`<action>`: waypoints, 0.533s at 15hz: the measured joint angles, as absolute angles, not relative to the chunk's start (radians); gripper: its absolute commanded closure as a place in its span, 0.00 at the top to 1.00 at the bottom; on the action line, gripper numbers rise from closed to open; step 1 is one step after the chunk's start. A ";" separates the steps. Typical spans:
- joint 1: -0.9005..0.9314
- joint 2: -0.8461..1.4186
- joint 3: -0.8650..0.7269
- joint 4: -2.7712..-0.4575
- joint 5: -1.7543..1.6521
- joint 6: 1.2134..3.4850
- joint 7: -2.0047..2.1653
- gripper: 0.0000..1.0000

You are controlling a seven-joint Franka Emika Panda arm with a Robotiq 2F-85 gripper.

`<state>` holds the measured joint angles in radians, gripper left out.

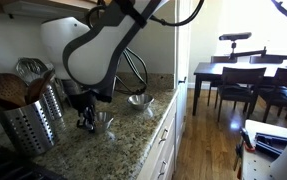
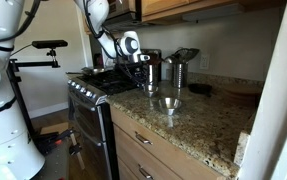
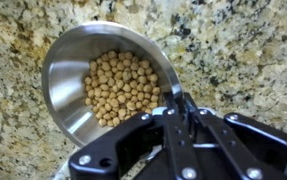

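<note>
1. Closest in, in the wrist view, the gripper (image 3: 176,108) has its 2 fingers drawn almost fully together. They meet on the edge of a small steel cup (image 3: 63,85), at about 4 o'clock on its rim. Whether they pinch the bare rim or a handle hidden under them, I cannot tell.
2. The cup sits on the granite countertop (image 3: 248,50), at 10 o'clock from the fingertips. It looks level and is well filled with chickpeas (image 3: 121,88), none of them spilled on the stone around it.
3. As I judge it, the step in hand is taking hold of the cup: the grip looks made, and the cup appears to rest on the counter, not yet lifted.
4. Any next move calls for a straight, slow lift with the wrist held level. The cup is gripped off-centre, so its loaded side could sag towards 10 o'clock and shed chickpeas.
5. In an exterior view, a second small metal bowl (image 1: 138,100) stands near the cup, at roughly 2 o'clock from it. A path that way needs to clear its rim.
6. At 9 o'clock from the gripper stands a perforated utensil holder (image 1: 31,122) with wooden spoons, near the arm, so there is little room to swing that way.
7. Farthest off, at 3 o'clock, a dark dining table (image 1: 245,72) and chairs stand well apart from the counter.
</note>
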<state>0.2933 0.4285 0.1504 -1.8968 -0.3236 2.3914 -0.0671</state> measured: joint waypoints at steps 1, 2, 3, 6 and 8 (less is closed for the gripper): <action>0.293 0.428 0.149 -1.897 -0.325 2.391 -0.058 0.09; 0.294 0.428 0.149 -1.897 -0.326 2.391 -0.051 0.09; 0.294 0.428 0.149 -1.897 -0.326 2.391 -0.042 0.09; 0.297 0.428 0.148 -1.897 -0.326 2.390 -0.007 0.09; 0.303 0.428 0.147 -1.897 -0.332 2.382 0.027 0.09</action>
<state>0.3025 0.4280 0.1475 -1.8971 -0.3316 2.3817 0.0268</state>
